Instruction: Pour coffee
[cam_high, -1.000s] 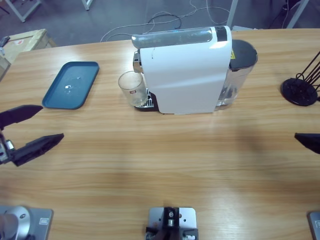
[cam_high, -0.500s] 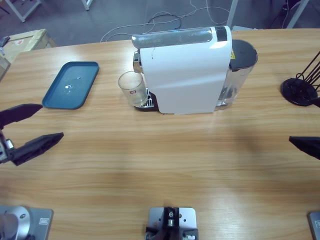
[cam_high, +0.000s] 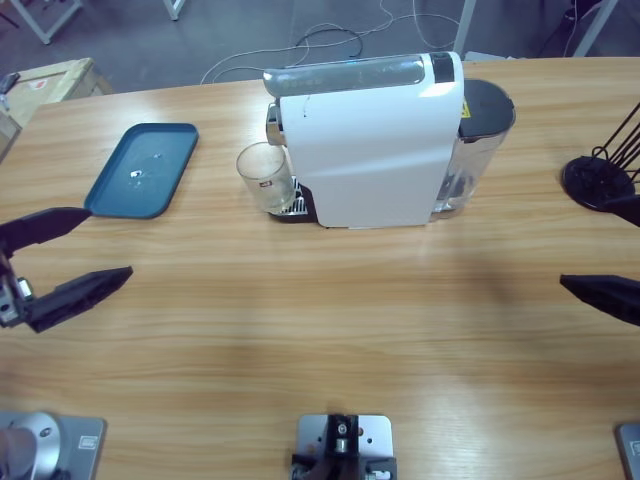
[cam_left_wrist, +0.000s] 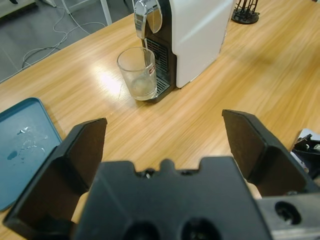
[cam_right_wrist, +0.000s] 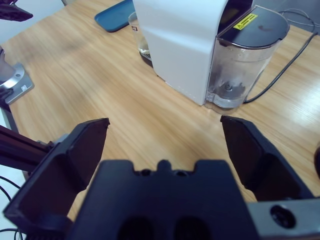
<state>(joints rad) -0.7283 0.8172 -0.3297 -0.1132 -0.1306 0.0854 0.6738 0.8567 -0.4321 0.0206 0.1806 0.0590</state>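
Coffee (cam_left_wrist: 142, 90) sits low in the cup (cam_high: 266, 178) — the wide-open left gripper (cam_high: 88, 250) should be closed gently around it, kept upright.

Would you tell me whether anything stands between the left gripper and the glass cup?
Nothing visible does: only bare table lies between the open left gripper and the cup at the coffee machine.
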